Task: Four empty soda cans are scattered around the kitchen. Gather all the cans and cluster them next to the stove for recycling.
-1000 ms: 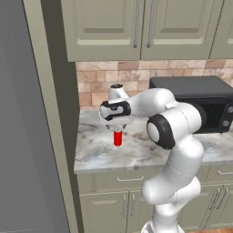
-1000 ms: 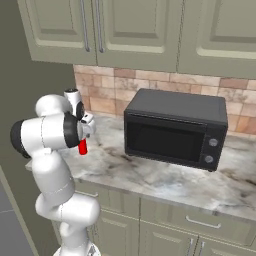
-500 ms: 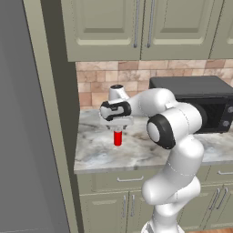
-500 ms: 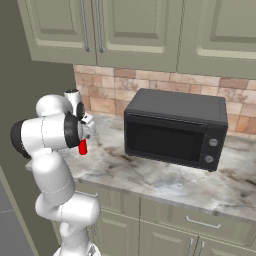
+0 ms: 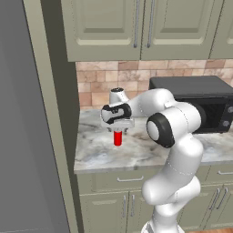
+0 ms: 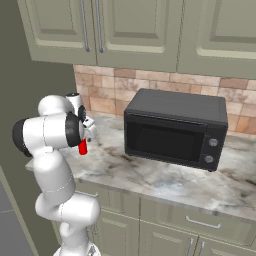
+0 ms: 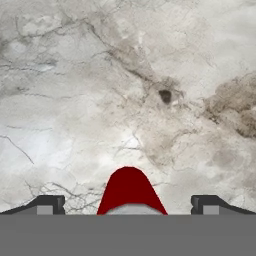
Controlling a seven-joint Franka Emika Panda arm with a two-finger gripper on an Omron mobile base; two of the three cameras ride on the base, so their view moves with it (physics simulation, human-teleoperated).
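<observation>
A red soda can (image 5: pixel 118 138) stands upright on the marble counter (image 5: pixel 95 152), near its left end. My gripper (image 5: pixel 118 130) points straight down over the can, open, with a finger on each side of its top. In the hand view the can (image 7: pixel 129 192) sits low between the two fingertips (image 7: pixel 47 204), with a clear gap on either side. From the right base view the can (image 6: pixel 82 147) peeks out below the gripper (image 6: pixel 85 140). The stove is out of view.
A black microwave (image 5: pixel 195 102) sits on the counter to the right of the can, also seen from the other side (image 6: pixel 175 127). A tall grey panel (image 5: pixel 27 136) bounds the counter's left end. Upper cabinets (image 5: pixel 136 27) hang above. The counter's front edge (image 5: pixel 118 166) is close.
</observation>
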